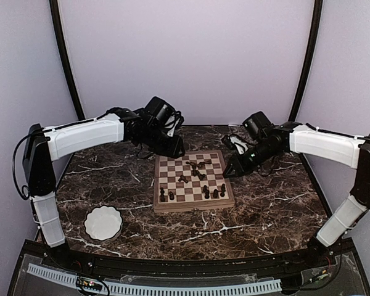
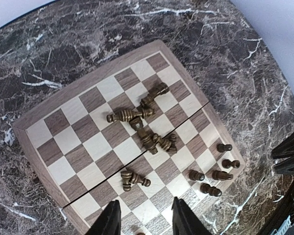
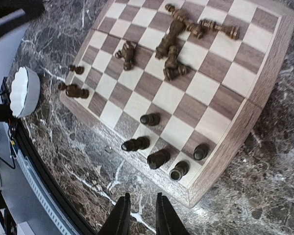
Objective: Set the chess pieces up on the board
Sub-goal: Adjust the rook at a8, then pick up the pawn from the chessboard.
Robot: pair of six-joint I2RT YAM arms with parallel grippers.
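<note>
Left gripper (image 2: 147, 220) hangs over the far left corner of the chessboard (image 1: 194, 206), its fingers partly open with nothing between them. The right gripper (image 3: 142, 215) hovers just off the board's right edge above bare stone, its fingers parted only narrowly and empty. The board lies at the middle of a dark brown marble tabletop (image 1: 265, 209) laced with white veins. Several dark chess pieces (image 2: 132, 115) lie toppled in a loose heap on its central squares, and a few more (image 2: 213, 174) stand upright along its near rows. A white scalloped bowl (image 1: 103, 222) sits on the marble near the left, well apart from the board. Pale lavender walls (image 1: 191, 55) close in the table, with dark curved poles (image 1: 65, 55) rising at the far corners.
</note>
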